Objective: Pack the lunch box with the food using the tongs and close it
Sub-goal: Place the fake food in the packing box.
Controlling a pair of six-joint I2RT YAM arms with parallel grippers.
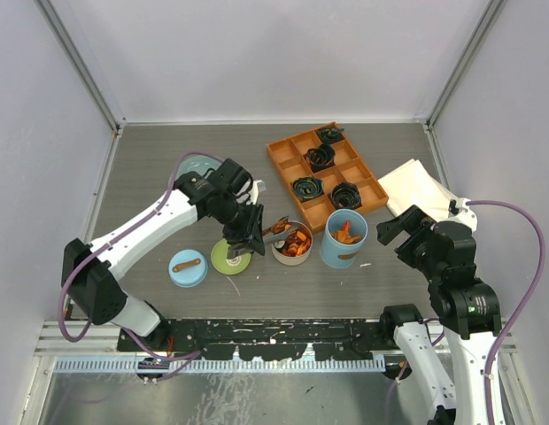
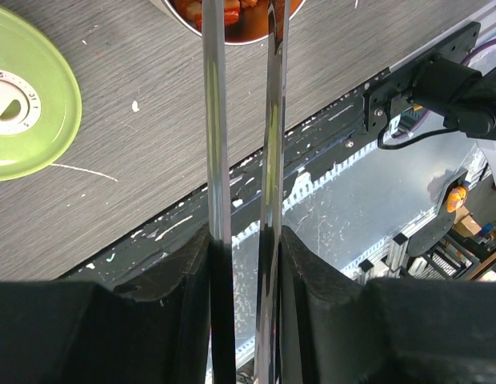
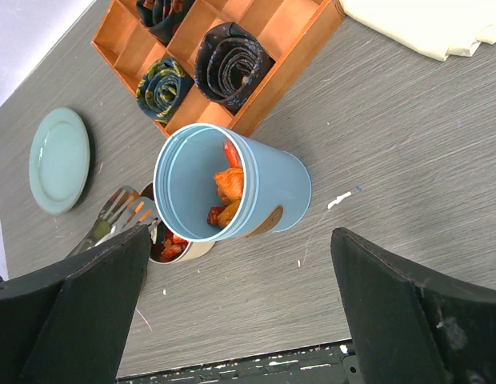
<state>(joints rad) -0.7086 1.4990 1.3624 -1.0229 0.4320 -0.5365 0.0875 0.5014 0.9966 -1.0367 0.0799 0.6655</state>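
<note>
Top external: orange tray [image 1: 286, 152] behind light-blue cylinder [image 1: 344, 241], cream cloth [image 1: 416, 188] beside

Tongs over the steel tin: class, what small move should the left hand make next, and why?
Probably open to let the tongs spread over the tin: their tips sit at its rim, the plate looks bare, and the green lid and blue lid lie off.

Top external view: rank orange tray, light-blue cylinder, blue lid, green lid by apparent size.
1. orange tray
2. light-blue cylinder
3. blue lid and green lid: about alike; green partly hidden.
</note>
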